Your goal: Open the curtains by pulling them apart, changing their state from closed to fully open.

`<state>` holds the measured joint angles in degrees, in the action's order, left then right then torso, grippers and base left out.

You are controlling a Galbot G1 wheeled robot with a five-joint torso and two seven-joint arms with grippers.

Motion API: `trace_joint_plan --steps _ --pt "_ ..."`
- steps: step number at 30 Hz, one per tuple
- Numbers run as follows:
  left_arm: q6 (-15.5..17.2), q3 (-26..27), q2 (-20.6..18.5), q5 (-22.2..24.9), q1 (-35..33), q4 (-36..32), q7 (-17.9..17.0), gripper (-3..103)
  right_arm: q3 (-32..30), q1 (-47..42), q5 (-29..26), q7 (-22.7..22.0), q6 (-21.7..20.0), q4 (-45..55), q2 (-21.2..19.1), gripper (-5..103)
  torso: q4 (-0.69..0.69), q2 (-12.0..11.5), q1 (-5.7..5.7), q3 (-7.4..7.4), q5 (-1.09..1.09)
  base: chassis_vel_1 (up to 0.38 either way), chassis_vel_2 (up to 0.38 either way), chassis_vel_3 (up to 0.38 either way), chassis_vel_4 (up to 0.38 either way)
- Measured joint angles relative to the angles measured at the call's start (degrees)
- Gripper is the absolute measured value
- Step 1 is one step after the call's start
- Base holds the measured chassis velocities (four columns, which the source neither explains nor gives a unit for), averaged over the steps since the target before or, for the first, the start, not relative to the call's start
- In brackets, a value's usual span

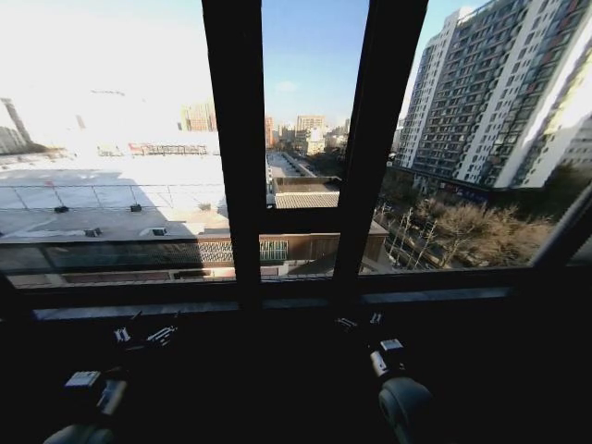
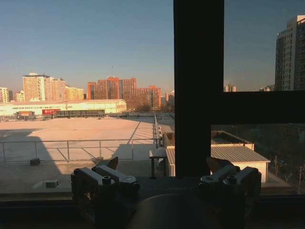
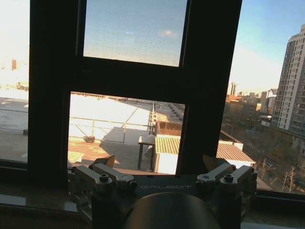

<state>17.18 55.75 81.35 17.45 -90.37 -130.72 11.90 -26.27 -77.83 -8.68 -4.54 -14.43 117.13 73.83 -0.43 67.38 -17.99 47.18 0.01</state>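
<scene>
The curtains are out of view; bare glass and dark window frame bars [image 1: 231, 148] face me. My left gripper [image 1: 143, 335] hangs low below the sill [image 1: 277, 301], left of the middle. In its wrist view the left gripper [image 2: 163, 164] is open with nothing between its fingers [image 2: 113, 163], pointing at the window. My right gripper [image 1: 359, 322] sits low to the right of the centre bar. The right gripper [image 3: 158, 162] is also open and holds nothing, its fingers [image 3: 209, 162] aimed at the small lower pane.
Two thick vertical frame bars [image 1: 379, 139] and a crossbar [image 1: 301, 220] split the window. A dark slanted edge [image 1: 566, 231] cuts the right side. Outside are rooftops and a tall apartment block [image 1: 499, 92]. Below the sill all is in deep shadow.
</scene>
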Motion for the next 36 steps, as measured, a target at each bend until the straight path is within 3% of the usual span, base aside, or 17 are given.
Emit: trace_joint_plan --steps 36 --pt "-0.8 0.06 1.08 -0.63 0.04 0.55 0.3 100 -0.4 0.09 -0.51 0.08 0.19 -0.45 -0.19 100 -0.01 0.0 0.0 0.0 0.01 -0.024 -0.389 0.017 0.393"
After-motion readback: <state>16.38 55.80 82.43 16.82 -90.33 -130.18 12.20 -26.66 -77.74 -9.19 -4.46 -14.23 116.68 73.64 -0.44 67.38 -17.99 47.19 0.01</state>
